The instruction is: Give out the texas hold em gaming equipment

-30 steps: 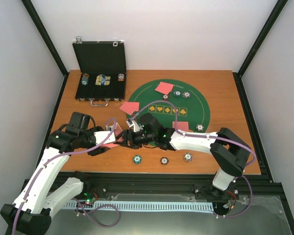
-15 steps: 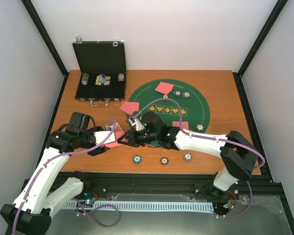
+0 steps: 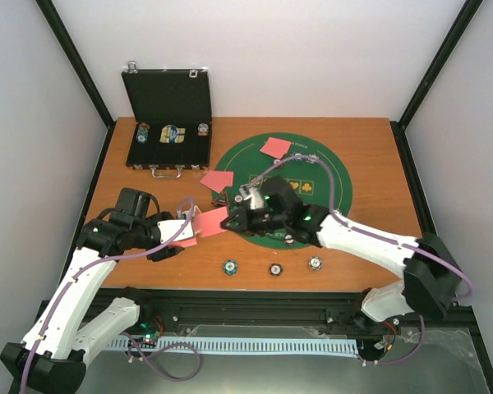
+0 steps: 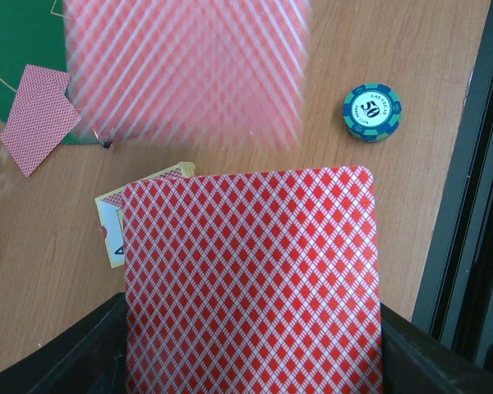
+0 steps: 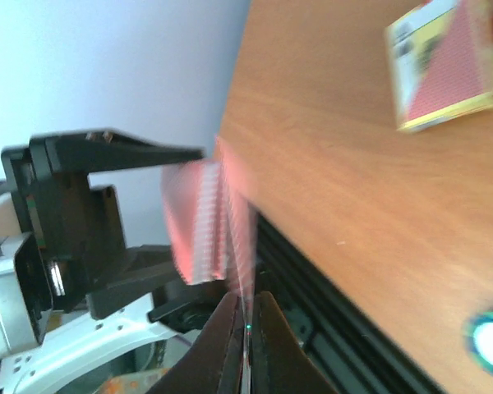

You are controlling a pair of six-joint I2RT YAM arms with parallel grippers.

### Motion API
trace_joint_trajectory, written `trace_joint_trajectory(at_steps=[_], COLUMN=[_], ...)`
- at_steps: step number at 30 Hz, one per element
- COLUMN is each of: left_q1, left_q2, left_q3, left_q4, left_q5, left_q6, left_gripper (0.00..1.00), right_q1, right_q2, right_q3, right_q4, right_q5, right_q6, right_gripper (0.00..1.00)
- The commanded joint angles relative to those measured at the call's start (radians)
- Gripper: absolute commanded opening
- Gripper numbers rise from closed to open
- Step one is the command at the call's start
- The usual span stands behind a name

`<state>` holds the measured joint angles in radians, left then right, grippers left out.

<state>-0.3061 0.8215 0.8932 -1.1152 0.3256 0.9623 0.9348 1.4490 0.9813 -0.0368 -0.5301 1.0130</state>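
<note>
While the left end effector (image 3: 179,231) is pinching the pack of red-backed cards (image 4: 251,287) well above the near left part of the worktop (image 3: 378,148), the right end effector (image 3: 232,219) is pressed together on the thin edge of the top card (image 3: 212,222), which hangs in the air between the two arms. That card looks blurry in both wrist views, so I think it is moving. The grip is only on the very edge, so the card could slip out and drop in the wrong spot, maybe near the blue chip (image 3: 228,267) or over the near edge of the worktop. It could also turn over and show its face. A second card might stick to it and come along, and then one place would get too many. If the right arm tugs too hard or at a slant, the whole pack could twist loose from the left end effector and spill. The two arms are very close together, so a small wrong move could make them bump. The green mat (image 3: 333,176) has a card (image 3: 274,148) lying on it, and a low swing could knock it away.
</note>
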Motion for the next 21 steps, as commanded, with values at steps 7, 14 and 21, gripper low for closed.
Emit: trace_joint_trajectory(at_steps=[7, 14, 21], left_q1=[-0.007, -0.007, -0.006], left_q2=[-0.014, -0.01, -0.012], left_q3=[0.041, 0.044, 0.046], left_q4=[0.011, 0.008, 0.003], left_q5=[0.02, 0.021, 0.01], left_q6=[0.018, 0.015, 0.016], left_gripper=[0.38, 0.38, 0.38], right_q1=[-0.536, -0.768, -0.812], right_q2=[-0.324, -0.256, -0.112], right_q3=[-0.237, -0.276, -0.194], right_q4=[-0.401, -0.453, -0.412], right_q5=[-0.068, -0.107, -0.158], right_q6=[-0.278, -0.419, -0.455], right_gripper=[0.08, 0.06, 0.04])
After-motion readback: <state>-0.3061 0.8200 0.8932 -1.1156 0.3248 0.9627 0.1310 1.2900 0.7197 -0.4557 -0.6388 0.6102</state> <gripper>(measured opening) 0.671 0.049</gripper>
